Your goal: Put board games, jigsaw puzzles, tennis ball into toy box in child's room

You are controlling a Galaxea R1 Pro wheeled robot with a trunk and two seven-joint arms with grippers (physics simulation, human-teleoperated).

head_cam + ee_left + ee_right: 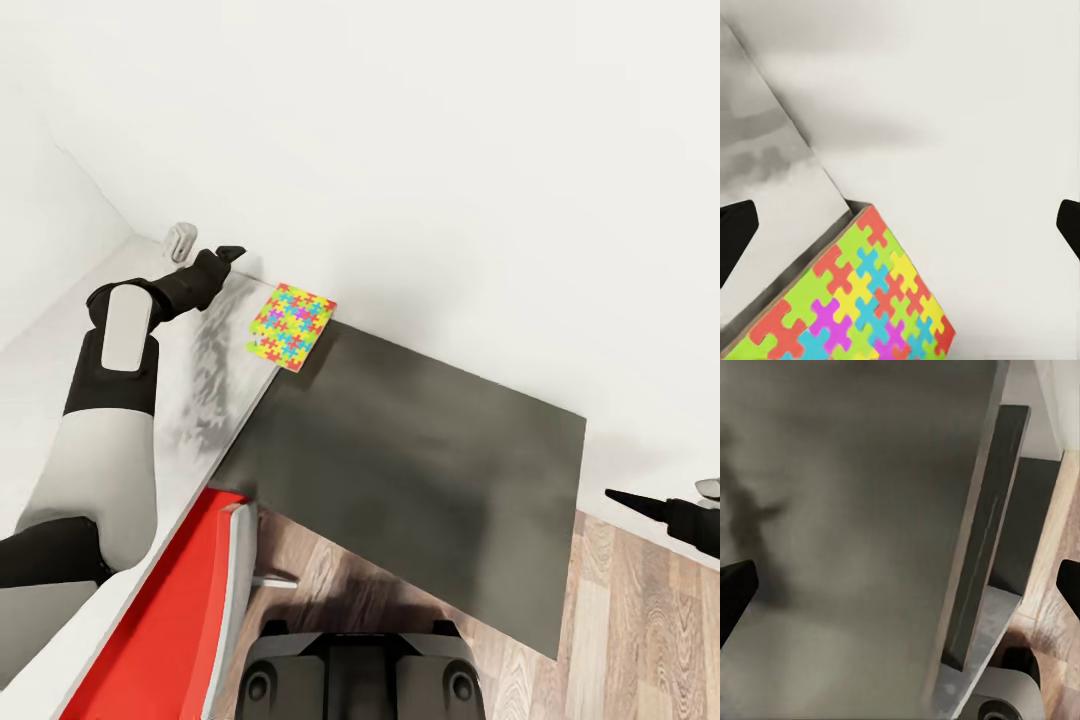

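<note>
A jigsaw puzzle (pixel 292 326) of bright interlocking pieces lies flat at the far end corner of the table (pixel 215 400), close to the wall. My left gripper (pixel 230 252) hovers open over the tabletop just short of that puzzle. In the left wrist view the jigsaw puzzle (pixel 862 300) sits below and between the spread fingertips (pixel 735 232), untouched. My right gripper (pixel 660 497) is open and empty above the dark grey surface beside the table. The toy box, board games and tennis ball are out of view.
A dark grey shelf unit with a flat top stands beside the table on the wood-plank floor (pixel 640 620). A red chair (pixel 170 620) stands against the table's near edge. A small pale part of my left gripper shows over the back of the tabletop. White walls close in behind.
</note>
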